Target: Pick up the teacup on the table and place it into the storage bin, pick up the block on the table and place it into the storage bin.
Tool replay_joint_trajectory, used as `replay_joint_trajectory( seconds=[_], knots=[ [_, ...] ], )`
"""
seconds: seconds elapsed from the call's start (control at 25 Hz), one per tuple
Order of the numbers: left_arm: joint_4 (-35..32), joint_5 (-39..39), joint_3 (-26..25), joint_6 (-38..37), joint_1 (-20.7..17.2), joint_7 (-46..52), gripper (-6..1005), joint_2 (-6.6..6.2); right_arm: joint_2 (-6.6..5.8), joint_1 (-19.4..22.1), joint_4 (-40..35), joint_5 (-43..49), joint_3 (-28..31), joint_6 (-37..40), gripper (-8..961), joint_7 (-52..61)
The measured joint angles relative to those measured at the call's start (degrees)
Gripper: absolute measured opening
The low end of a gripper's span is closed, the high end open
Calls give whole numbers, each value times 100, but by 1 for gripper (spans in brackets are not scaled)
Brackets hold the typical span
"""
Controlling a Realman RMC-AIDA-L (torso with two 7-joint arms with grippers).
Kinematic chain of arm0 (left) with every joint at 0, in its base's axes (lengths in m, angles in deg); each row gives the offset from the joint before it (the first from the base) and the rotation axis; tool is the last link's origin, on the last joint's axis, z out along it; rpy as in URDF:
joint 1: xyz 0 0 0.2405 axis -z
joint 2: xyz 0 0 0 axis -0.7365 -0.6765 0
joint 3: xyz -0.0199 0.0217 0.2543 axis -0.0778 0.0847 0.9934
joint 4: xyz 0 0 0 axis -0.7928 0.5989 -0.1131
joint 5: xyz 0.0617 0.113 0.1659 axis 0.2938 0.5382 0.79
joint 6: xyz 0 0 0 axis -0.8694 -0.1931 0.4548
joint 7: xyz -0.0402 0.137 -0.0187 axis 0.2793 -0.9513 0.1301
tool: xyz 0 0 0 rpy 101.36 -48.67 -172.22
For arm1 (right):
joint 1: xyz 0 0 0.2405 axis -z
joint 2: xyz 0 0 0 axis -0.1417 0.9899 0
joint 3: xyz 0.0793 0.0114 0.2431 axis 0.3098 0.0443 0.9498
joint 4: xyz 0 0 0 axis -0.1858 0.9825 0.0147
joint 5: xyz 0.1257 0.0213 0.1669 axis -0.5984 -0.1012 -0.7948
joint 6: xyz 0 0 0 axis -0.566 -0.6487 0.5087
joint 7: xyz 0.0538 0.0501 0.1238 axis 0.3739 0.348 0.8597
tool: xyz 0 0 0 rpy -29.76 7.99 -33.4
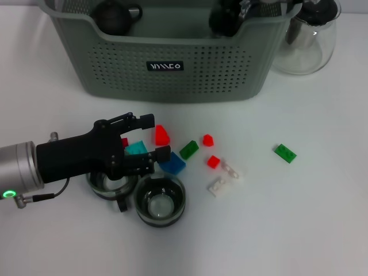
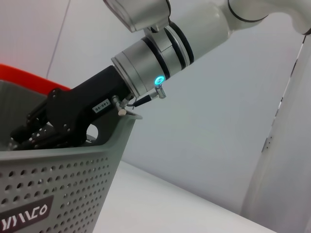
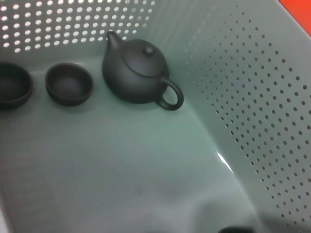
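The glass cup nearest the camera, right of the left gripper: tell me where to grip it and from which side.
Grip the glass cup by its rim, coming straight down from above. It stands upright with its mouth open upward, and a second cup touches it on one side, under the open left gripper, so a sideways approach looks crowded.

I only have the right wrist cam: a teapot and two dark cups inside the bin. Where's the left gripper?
Observer: In the head view, the left gripper is over the loose blocks on the table, in front of the bin.
Operator: Holding anything?
Observer: No, it is open. A teal block shows between its fingers, but lies on the table below.
Operator: Any cups on the table?
Observer: Two glass cups: one is in the open and one is partly under that gripper.
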Motion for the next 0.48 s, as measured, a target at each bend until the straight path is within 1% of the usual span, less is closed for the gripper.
replay_joint_trajectory(
  seconds=[0.04,0.24,0.36,0.4,0.44,0.48],
  knots=[
    [0,0,0,0,-3,3,875,-3,0,2,-12,0,-13,12,232,0],
    [0,0,0,-6,-10,10,875,-5,0,14,-100,-2,-32,55,467,0],
    [0,1,-1,-17,-21,12,874,-12,1,119,-443,-40,-13,206,504,0],
    [0,0,-1,-41,-34,16,874,-23,4,266,-917,-136,17,407,516,1],
    [0,0,-1,-41,-34,16,874,-23,7,370,-1196,-236,22,529,529,3],
    [0,0,-1,-50,-42,18,874,-29,7,370,-1196,-236,22,529,541,3]
  ],
)
